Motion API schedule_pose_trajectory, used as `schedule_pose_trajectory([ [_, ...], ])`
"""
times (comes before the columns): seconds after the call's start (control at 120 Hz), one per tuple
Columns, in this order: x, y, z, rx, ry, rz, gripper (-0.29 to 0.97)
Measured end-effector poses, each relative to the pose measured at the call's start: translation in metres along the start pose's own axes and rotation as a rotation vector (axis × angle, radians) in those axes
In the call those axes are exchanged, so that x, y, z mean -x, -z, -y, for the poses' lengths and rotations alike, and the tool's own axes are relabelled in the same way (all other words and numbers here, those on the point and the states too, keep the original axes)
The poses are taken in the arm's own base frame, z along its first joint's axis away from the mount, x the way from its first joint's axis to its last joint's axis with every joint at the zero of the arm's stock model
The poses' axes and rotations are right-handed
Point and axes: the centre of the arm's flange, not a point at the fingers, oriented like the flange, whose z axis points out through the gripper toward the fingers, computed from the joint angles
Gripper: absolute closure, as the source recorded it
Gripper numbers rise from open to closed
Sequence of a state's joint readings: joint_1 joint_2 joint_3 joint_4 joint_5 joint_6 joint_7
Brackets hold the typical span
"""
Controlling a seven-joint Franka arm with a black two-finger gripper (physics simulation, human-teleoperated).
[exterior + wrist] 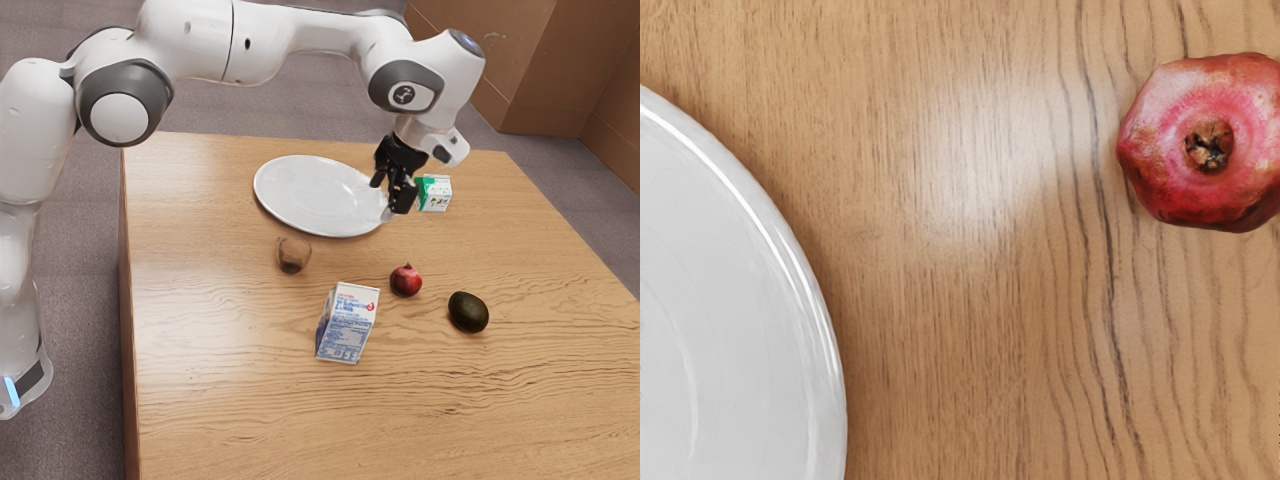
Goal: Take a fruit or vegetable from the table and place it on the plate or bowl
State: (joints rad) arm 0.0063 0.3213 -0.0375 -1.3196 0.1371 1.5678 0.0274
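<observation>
The arm (pixel 300 40) reaches from the exterior view's left; wrist (pixel 425 95) bent down; gripper (pixel 392 198) hangs downward, fingers parted, empty.

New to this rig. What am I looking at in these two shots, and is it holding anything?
One simulated robot arm with a black two-finger hand. The exterior view comes from a camera at its side; the wrist view from a camera on the hand, looking down at the plate and the pomegranate. On the wooden table: white plate, pomegranate, avocado, brown cup, a large carton and a small carton. The hand hangs open near the plate's edge, holding nothing.
</observation>
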Motion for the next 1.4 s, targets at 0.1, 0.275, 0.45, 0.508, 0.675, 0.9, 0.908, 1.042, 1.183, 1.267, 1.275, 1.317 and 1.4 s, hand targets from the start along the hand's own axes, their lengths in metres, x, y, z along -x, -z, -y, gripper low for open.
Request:
schedule_pose_trajectory([
  [0.1,-0.004,0.007,-0.002,-0.005,-0.005,-0.051,0.00],
  [0.275,-0.008,0.013,-0.009,0.012,-0.010,-0.099,0.00],
  [0.45,-0.027,-0.021,-0.006,0.088,0.005,-0.095,0.00],
  [0.508,-0.034,-0.031,-0.009,0.113,0.000,-0.099,0.00],
  [0.675,-0.050,-0.058,-0.024,0.174,-0.027,-0.095,0.00],
  [0.9,-0.066,-0.101,-0.039,0.212,-0.041,-0.063,0.00],
  [0.908,-0.066,-0.102,-0.039,0.213,-0.040,-0.062,0.00],
  [1.042,-0.071,-0.114,-0.044,0.232,-0.043,-0.057,0.00],
  [1.183,-0.075,-0.120,-0.054,0.248,-0.057,-0.067,0.00],
  [1.267,-0.077,-0.124,-0.055,0.251,-0.057,-0.068,0.00],
  [1.275,-0.077,-0.124,-0.055,0.251,-0.057,-0.068,0.00],
  [1.317,-0.078,-0.125,-0.055,0.252,-0.057,-0.069,0.00],
  [1.4,-0.079,-0.126,-0.055,0.252,-0.057,-0.072,0.01],
])
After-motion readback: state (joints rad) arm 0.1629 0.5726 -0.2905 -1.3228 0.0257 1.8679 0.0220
